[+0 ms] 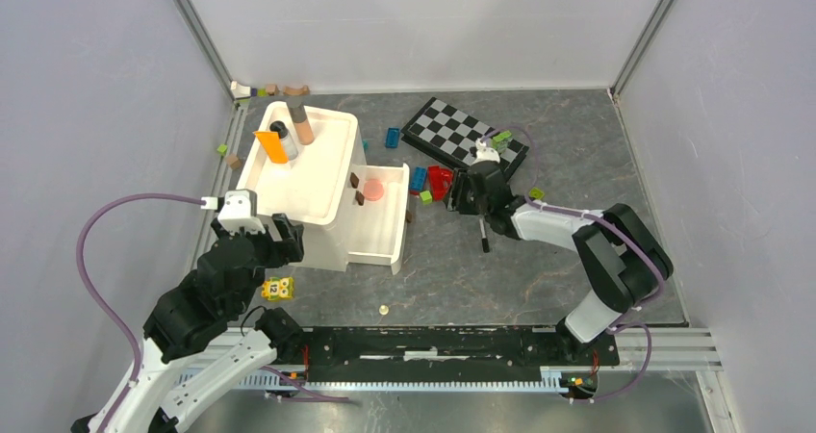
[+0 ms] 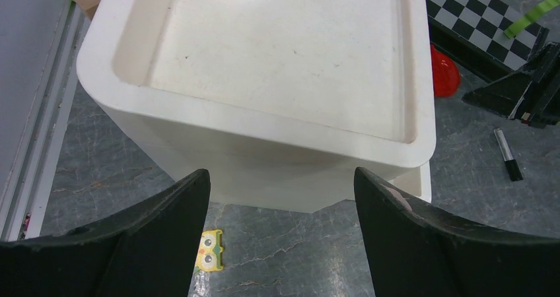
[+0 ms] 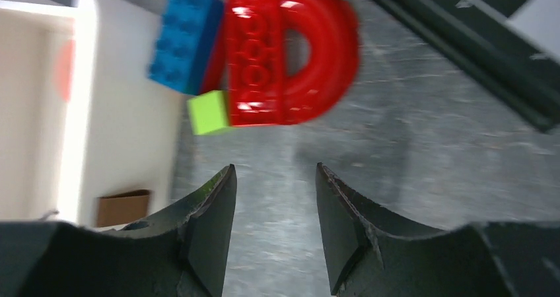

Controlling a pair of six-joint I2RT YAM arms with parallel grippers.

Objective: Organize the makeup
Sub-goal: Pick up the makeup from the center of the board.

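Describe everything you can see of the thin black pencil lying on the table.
The thin black pencil is a slim, straight stick, silvery-grey and smooth-looking, with a shorter black section at one end. It lies flat on the grey marbled table, to the right of the white drawer unit and apart from it. It is close to the right gripper, whose jaws stand apart with nothing between them. Only the table appears to touch it.

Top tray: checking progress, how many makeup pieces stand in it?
3, grouped at the tray's far end: orange tube, dark-capped bottle, brownish tube. Something small could hide behind them.
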